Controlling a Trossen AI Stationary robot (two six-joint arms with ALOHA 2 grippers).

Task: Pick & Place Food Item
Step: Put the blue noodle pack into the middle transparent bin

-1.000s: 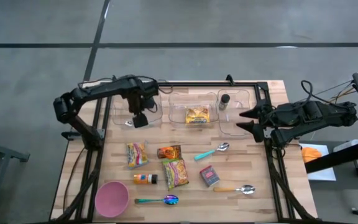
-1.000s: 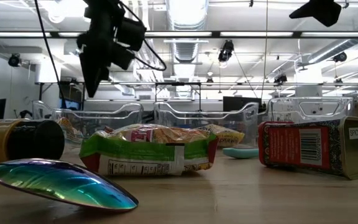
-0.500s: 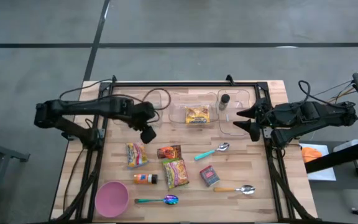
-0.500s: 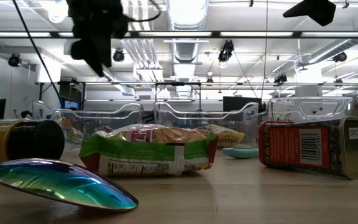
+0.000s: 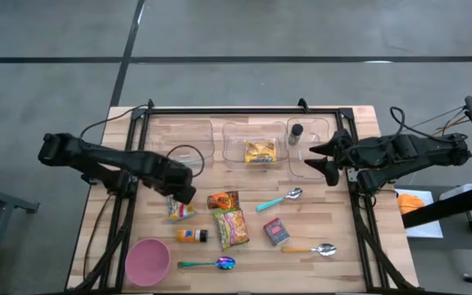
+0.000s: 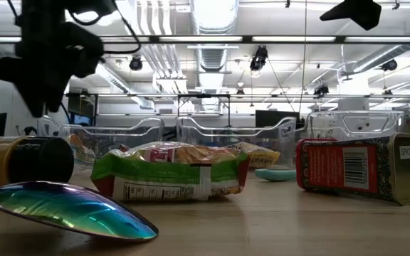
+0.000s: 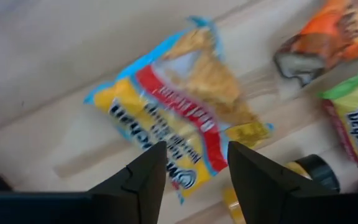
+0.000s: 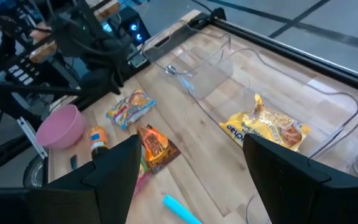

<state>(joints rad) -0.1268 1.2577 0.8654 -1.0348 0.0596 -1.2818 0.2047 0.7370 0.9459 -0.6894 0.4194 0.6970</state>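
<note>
left gripper (image 7: 192,171) open above yellow snack packet (image 7: 178,134), right gripper (image 5: 316,158) waiting

On my wooden table (image 5: 328,215) I count 3 spoons: an iridescent spoon (image 5: 211,264) at the near edge just beside a pink bowl (image 5: 147,261), a teal-handled spoon (image 5: 279,199) mid-table, and a wooden-handled spoon (image 5: 310,249) nearer my right side. 1 red spice tin (image 5: 276,232) lies on its side between the last 2 spoons. 1 orange bottle (image 5: 191,236) with a dark cap lies on its side above the bowl
</note>
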